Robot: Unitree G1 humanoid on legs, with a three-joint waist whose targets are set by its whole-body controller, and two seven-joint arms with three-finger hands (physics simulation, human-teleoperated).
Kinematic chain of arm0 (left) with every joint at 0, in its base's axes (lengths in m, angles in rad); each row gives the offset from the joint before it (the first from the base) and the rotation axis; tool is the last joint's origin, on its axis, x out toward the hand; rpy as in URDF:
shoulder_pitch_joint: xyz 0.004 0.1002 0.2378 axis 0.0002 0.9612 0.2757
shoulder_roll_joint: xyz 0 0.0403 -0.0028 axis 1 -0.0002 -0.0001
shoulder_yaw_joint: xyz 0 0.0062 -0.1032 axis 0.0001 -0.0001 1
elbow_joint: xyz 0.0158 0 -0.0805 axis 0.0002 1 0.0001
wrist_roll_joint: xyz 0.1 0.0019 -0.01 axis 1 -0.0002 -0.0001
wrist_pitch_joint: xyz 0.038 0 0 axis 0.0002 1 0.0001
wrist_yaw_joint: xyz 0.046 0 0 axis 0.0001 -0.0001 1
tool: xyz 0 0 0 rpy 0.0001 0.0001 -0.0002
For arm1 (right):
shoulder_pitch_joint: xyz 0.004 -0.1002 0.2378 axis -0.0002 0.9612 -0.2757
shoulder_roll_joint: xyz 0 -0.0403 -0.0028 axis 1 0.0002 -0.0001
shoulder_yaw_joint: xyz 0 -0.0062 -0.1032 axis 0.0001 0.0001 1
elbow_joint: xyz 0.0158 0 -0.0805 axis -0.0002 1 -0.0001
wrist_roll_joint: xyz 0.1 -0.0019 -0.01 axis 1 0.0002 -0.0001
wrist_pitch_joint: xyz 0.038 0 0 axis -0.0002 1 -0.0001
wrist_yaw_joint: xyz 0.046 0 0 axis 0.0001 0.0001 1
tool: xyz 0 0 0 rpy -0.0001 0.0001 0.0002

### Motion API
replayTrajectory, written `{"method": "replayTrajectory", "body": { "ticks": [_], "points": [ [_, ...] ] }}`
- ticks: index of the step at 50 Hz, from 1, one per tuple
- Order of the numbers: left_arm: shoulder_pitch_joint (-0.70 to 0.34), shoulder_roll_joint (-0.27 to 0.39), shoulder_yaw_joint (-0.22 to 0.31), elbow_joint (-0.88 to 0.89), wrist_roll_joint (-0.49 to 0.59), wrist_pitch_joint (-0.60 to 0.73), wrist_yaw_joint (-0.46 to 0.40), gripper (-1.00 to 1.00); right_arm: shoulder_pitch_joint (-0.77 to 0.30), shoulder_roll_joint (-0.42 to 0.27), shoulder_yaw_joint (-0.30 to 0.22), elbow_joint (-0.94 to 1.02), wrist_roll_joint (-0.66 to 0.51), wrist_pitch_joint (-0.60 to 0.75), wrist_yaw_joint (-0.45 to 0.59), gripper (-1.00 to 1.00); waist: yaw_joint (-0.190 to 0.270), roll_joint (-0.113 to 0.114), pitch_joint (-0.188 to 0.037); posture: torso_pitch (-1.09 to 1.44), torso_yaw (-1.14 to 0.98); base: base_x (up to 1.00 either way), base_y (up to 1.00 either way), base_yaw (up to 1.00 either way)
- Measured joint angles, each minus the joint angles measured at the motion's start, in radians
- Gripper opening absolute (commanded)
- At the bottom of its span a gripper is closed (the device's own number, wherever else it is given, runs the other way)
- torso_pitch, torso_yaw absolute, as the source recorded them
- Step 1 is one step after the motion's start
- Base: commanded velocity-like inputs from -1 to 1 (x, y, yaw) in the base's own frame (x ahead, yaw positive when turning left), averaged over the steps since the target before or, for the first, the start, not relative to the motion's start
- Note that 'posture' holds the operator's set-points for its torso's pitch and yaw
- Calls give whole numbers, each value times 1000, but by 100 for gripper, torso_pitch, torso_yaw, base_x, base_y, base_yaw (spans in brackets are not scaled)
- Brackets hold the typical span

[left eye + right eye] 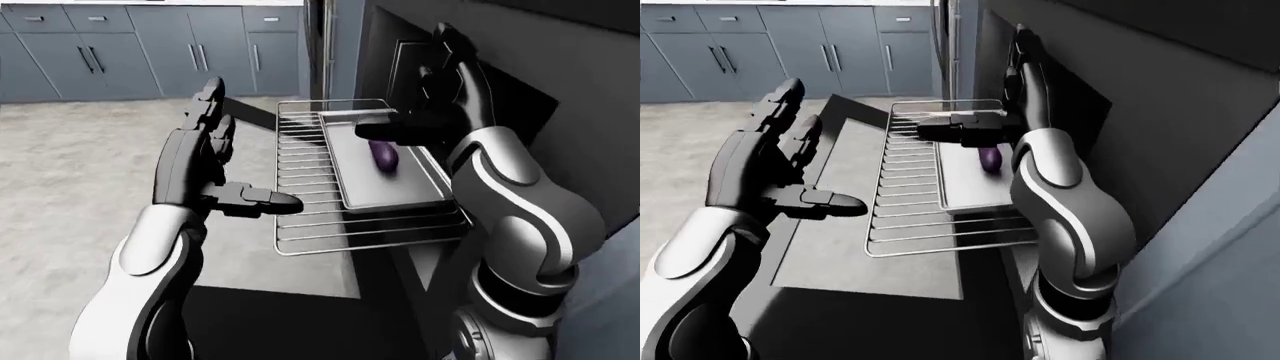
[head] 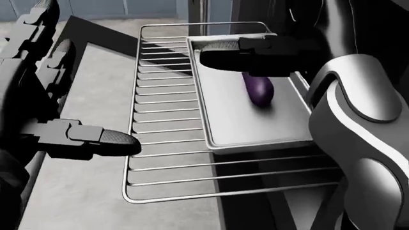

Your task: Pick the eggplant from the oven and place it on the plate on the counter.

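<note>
The eggplant (image 2: 258,89) lies lengthwise on the tray (image 2: 243,124), just below the right hand (image 1: 440,97), whose fingers (image 2: 220,55) are spread; the left hand (image 1: 205,161), also spread, is farther away.

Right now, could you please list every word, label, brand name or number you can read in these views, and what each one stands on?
None: no readable text in any view.
The baking tray, the eggplant, the oven rack and the cabinet doors are all plain.
Neither the left hand nor the right hand bears any marking.
</note>
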Motion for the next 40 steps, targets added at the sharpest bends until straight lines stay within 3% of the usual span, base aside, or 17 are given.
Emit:
{"method": "replayTrajectory", "body": {
  "ticks": [2,4,6,11,14,21,28,36,40],
  "points": [
    [-9,5,16,-2,2,7,2,100,-11,-12,-10,-1,2,-5,0,100,0,25,8,0,0,0,0,0],
    [-16,8,24,-1,11,5,9,100,-20,-16,-17,2,1,-6,-3,100,-5,71,6,0,0,0,0,0],
    [-8,10,30,-3,16,6,13,100,-13,-11,-7,5,0,1,-7,100,1,56,12,0,0,0,0,0],
    [-12,9,30,-6,18,16,16,100,-42,-12,19,52,-14,33,-3,100,10,36,0,0,0,0,0,0],
    [-18,7,25,-10,13,21,15,100,-60,-19,20,75,-37,29,1,100,12,40,-7,0,0,0,0,0],
    [-20,8,19,1,12,8,13,100,-90,-15,82,269,-194,-32,48,100,7,53,-16,0,0,0,0,0],
    [-17,10,9,22,29,0,9,100,-139,-15,88,517,-386,-132,103,100,4,59,-12,0,0,0,0,0],
    [-17,11,31,12,29,0,2,100,-159,-1,123,668,-587,-181,209,100,1,62,-14,0,0,0,0,0],
    [-8,7,33,2,18,0,2,100,-180,17,111,745,-659,-202,250,100,1,64,-12,0,0,0,0,0]
  ]
}}
